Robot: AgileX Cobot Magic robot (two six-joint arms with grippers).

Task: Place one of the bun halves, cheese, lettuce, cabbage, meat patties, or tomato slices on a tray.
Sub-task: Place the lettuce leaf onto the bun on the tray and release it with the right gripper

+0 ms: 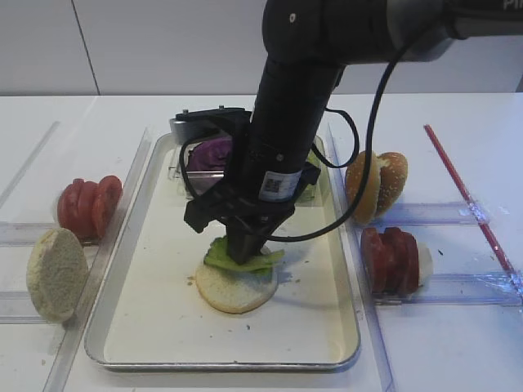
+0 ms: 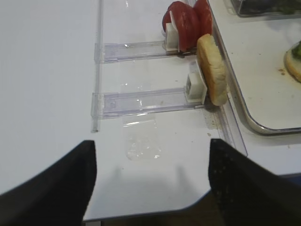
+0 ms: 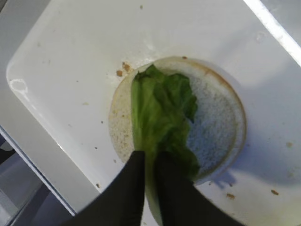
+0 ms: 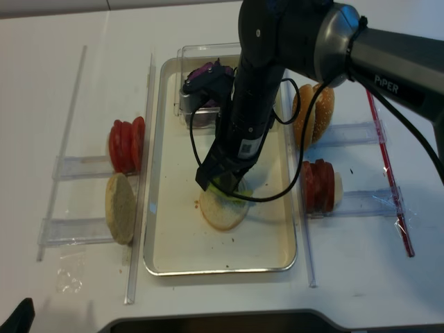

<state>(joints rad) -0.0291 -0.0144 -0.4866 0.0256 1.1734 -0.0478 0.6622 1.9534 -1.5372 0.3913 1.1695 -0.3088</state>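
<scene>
A ruffled light-green lettuce (image 1: 243,260) (image 3: 162,113) leaf lies on the pale cut face of a bun half (image 1: 237,287) (image 3: 216,127) in the middle of the metal tray (image 1: 155,327) (image 4: 166,243). My right gripper (image 1: 248,249) (image 3: 150,155) points down onto it, its black fingers pinched on the leaf's near end with the pale rib between them. Off the tray's left side, my left gripper (image 2: 151,143) hangs over bare white table near the front edge. Its jaws stand wide open with nothing between them.
Clear racks left of the tray hold tomato slices (image 1: 88,204) (image 2: 186,21) and an upright bun half (image 1: 55,273) (image 2: 211,70). Right racks hold sesame buns (image 1: 376,184) and dark red meat patties. Purple cabbage (image 1: 208,153) sits in a clear box at the tray's back. A red rod (image 1: 466,192) lies far right.
</scene>
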